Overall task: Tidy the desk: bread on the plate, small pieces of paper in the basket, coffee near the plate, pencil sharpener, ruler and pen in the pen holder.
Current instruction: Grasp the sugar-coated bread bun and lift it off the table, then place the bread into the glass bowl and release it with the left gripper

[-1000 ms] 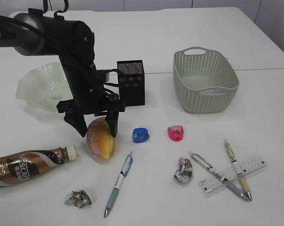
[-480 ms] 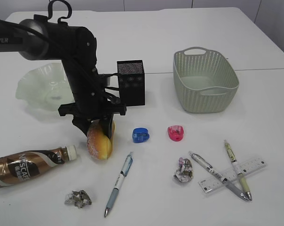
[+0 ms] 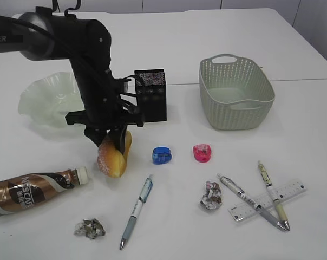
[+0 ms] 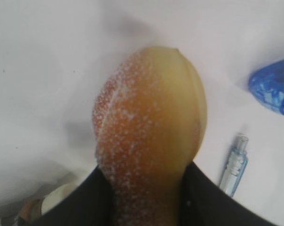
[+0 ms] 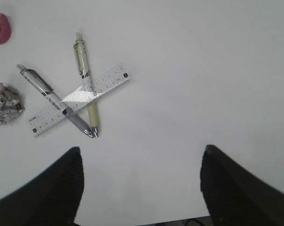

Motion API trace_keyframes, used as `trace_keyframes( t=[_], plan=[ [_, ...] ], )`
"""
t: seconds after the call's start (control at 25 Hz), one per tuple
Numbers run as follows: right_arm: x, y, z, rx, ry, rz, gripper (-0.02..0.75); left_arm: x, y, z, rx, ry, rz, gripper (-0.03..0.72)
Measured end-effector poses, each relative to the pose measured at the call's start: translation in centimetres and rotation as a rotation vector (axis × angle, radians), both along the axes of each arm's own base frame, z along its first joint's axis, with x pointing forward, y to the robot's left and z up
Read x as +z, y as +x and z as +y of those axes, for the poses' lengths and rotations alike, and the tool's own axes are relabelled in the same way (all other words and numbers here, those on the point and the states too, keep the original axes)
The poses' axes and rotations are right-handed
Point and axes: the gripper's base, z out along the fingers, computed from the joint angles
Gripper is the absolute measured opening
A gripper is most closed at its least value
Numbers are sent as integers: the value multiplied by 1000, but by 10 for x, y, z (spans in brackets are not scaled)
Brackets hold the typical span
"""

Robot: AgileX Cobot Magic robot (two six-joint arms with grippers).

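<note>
The left gripper [image 3: 112,142] has its fingers clamped on the bread [image 3: 112,156], between the plate [image 3: 40,97] and coffee [image 3: 31,189]. The right gripper [image 5: 139,188] hangs spread apart over bare desk [image 5: 203,70], beside the ruler [image 5: 81,104].

Golden-brown bread [image 3: 113,154] tilted, clamped between black fingers, just in front of pale green ruffled plate [image 3: 41,100], coffee [image 3: 31,189] lying flat nearby, basket [image 3: 236,93] upright
</note>
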Motion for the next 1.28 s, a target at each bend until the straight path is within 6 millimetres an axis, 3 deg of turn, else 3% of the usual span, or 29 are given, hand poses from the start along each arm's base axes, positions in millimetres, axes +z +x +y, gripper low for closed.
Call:
trace_keyframes(
  t=[0.4, 0.6, 1.04, 1.28],
  plan=[
    [0, 1, 0, 0, 0, -6, 564, 81, -10, 6, -1, -74, -157, 226],
    [0, 1, 0, -1, 0, -10, 565, 110, -6, 33, 56, -34, -240, 225],
    [0, 0, 0, -1, 1, 5, 564, 113, 43, 121, 283, -47, -447, 225],
    [-1, -2, 3, -2, 33, 24, 564, 73, 69, 133, 320, -49, -488, 262]
  ],
)
